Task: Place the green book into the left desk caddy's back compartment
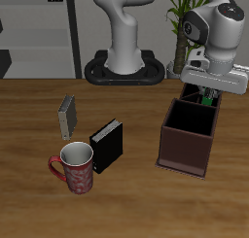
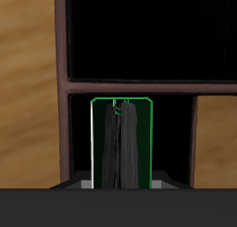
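Note:
My gripper (image 1: 208,86) is shut on the green book (image 1: 208,97) and holds it upright over the far end of the left desk caddy (image 1: 183,160), a dark maroon-brown open box. In the wrist view the green book (image 2: 120,143) shows edge-on, with a bright green rim, between my fingertips (image 2: 85,184). It hangs inside the outline of the narrower back compartment (image 2: 173,138), just past the cross divider (image 2: 130,82). The large square section (image 2: 139,31) is dark. I cannot tell how deep the book reaches.
A red mug (image 1: 76,168) stands near the table's front edge. A black book (image 1: 107,145) leans beside it, and a small grey book (image 1: 67,116) stands farther back. The robot base (image 1: 124,69) and a plant (image 1: 183,18) are behind.

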{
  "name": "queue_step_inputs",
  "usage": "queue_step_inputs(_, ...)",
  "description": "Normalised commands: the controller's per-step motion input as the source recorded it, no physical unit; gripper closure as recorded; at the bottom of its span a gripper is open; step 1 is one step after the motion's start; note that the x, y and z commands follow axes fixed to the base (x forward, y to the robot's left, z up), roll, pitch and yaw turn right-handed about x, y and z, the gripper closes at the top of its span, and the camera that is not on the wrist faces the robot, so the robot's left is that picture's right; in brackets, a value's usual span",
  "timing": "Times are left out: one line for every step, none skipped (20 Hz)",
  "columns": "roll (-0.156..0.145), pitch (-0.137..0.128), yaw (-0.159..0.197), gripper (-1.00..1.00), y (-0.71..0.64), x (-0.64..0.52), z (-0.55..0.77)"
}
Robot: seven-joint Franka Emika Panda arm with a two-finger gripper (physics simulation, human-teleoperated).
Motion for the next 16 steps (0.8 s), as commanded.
queue_step_inputs(-0.128,0.121,-0.009,-1.00,-0.16,-0.08,-0.05)
queue_step_inputs(0.076,-0.065,-0.028,-1.00,0.00,0.11,0.03)
queue_step_inputs(0.004,0.036,-0.007,-1.00,-0.09,-0.04,0.00)
queue_step_inputs(-0.078,0.000,-0.038,-1.00,-0.16,-0.02,0.02)
queue_step_inputs(0.014,0.010,-0.004,-1.00,0.01,0.11,0.02)
queue_step_inputs(0.000,0.000,0.000,-1.00,0.00,0.05,0.01)
queue_step_inputs(-0.047,0.030,0.006,-1.00,-0.13,-0.05,0.04)
queue_step_inputs(-0.003,-0.015,0.004,-1.00,-0.04,0.04,0.07)
queue_step_inputs(0.007,-0.005,0.005,-1.00,-0.02,-0.02,0.05)
queue_step_inputs(-0.021,-0.001,0.006,-1.00,-0.08,-0.01,0.11)
queue_step_inputs(0.000,0.000,0.000,-1.00,0.01,0.10,0.00)
queue_step_inputs(-0.021,-0.031,-0.015,-1.00,-0.06,-0.04,0.14)
queue_step_inputs(0.017,-0.038,0.052,-1.00,0.02,-0.07,0.14)
queue_step_inputs(-0.016,0.000,-0.002,-1.00,-0.05,0.01,0.07)
queue_step_inputs(-0.028,-0.027,0.007,-1.00,-0.05,-0.05,0.10)
queue_step_inputs(0.011,-0.014,0.010,-1.00,-0.01,0.02,0.07)
